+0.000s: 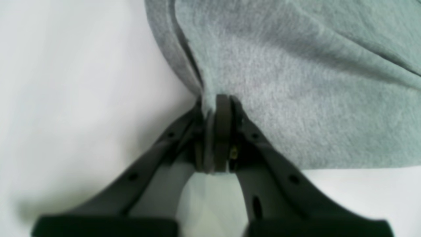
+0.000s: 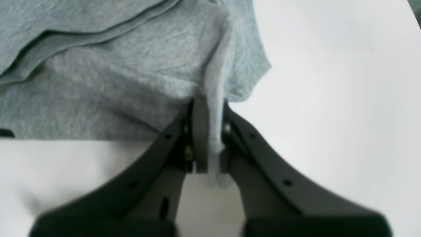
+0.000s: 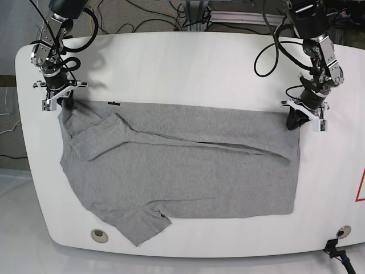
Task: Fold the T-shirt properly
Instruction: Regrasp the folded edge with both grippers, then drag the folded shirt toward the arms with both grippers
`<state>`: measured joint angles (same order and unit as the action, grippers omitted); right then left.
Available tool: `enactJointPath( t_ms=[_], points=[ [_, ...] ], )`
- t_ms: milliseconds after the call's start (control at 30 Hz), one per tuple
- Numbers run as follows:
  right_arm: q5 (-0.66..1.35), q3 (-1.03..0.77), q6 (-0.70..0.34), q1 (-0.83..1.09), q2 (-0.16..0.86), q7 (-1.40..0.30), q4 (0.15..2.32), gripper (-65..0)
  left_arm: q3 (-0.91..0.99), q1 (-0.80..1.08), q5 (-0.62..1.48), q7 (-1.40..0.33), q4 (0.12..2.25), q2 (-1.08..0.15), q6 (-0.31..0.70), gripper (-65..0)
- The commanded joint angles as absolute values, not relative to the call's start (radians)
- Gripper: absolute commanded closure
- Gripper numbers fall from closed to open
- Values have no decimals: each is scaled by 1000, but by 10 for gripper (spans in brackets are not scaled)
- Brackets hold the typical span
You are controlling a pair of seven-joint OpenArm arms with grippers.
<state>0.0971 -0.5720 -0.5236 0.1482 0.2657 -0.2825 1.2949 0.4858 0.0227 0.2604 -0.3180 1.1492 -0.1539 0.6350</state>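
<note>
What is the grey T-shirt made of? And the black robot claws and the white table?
Heather-grey T-shirt: soft knit, probably cotton; fuzzy and wrinkling. Black left gripper and right gripper: likely matte moulded plastic. White table: smooth, hard, faintly glossy; exact material unclear.

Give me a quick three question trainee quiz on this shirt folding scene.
1. True or false: both hands are shut on the T-shirt.
2. Which sleeve lies flat on the table near the front edge in the base view? A) the one on that view's left B) the one on that view's right
3. Fill in: the left hand pinches the shirt at a ____.

Key: 1. True; the right hand grips a corner too. 2. A. 3. corner.
</note>
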Motion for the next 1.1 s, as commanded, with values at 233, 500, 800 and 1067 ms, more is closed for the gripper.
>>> enactJointPath(
  t_ms=[233,500,800,1067],
  points=[
    [79,-578,-518,332,217,-308,1477,0,489,208,231,-364,1270,-191,633,0],
    [79,-576,-518,504,168,-308,1600,0,564,426,232,-364,1417,-209,634,0],
    [79,-576,-518,621,165,-308,1649,0,585,596,232,-366,1501,-213,634,0],
    [79,-578,-518,696,165,-308,1655,0,585,667,234,-366,1535,-213,638,0]
  ],
)
